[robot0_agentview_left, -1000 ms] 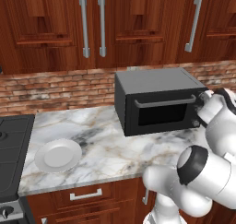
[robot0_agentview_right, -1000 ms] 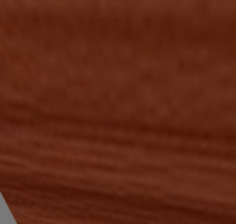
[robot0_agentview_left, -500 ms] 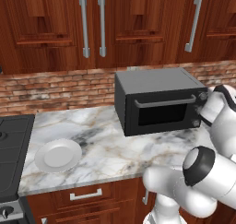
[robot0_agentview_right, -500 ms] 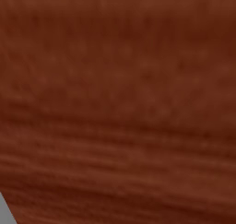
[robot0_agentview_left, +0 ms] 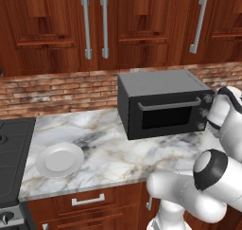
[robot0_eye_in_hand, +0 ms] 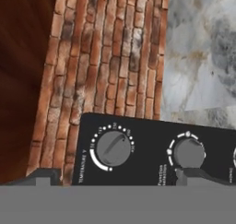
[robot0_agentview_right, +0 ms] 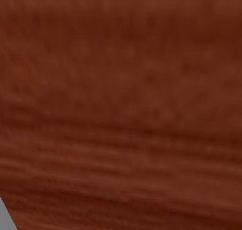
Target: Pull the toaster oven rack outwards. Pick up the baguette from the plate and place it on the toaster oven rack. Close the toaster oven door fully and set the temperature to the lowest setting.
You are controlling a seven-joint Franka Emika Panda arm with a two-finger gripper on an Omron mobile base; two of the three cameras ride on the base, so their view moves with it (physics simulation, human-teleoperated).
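Observation:
The dark grey toaster oven (robot0_agentview_left: 163, 103) stands on the marble counter with its toaster oven door (robot0_agentview_left: 165, 118) closed, the silver handle across the top. The toaster oven rack is hidden behind the door. The white plate (robot0_agentview_left: 60, 159) lies bare at the counter's left; the baguette is out of view. My hand (robot0_agentview_left: 223, 106) hovers just right of the oven's knob column (robot0_agentview_left: 204, 111). In the hand view my gripper (robot0_eye_in_hand: 119, 176) is open, its fingertips (robot0_eye_in_hand: 44, 176) spread to either side of the temperature knob (robot0_eye_in_hand: 112, 148), with a second knob (robot0_eye_in_hand: 188, 153) beside it.
A black stovetop (robot0_agentview_left: 12, 153) borders the counter on the left. Brick backsplash (robot0_agentview_left: 61, 89) and wooden wall cabinets (robot0_agentview_left: 94, 25) rise behind. Drawers (robot0_agentview_left: 90, 200) run below the counter edge. A brown wooden surface (robot0_agentview_right: 121, 106) sits close to the right base camera.
My elbow has drifted slightly to the right. The hand stays beside the oven's knobs and the gripper stays open. Oven and plate have not moved.

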